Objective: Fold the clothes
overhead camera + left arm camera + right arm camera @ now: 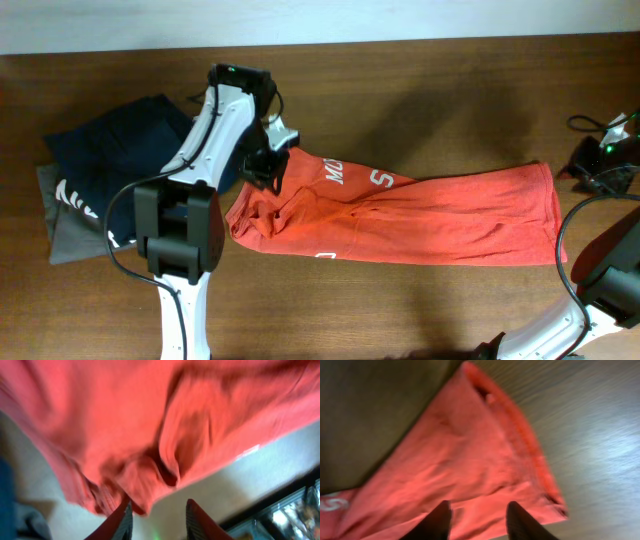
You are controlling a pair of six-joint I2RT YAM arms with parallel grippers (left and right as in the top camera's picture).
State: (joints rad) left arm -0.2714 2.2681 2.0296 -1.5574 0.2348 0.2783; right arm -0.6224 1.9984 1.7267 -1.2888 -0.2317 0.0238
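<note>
Orange-red T-shirt [400, 215] lies flat on table [420, 90]. Left end effector [157, 522] open over crumpled end, right end effector [477, 522] open over hemmed end, gripping nothing.

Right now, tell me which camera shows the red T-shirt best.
The overhead view: the whole T-shirt shows there, lying as a long strip across the table. The left wrist view gives only blurred, bunched cloth up close; the right wrist view shows just one end with its hem.
</note>
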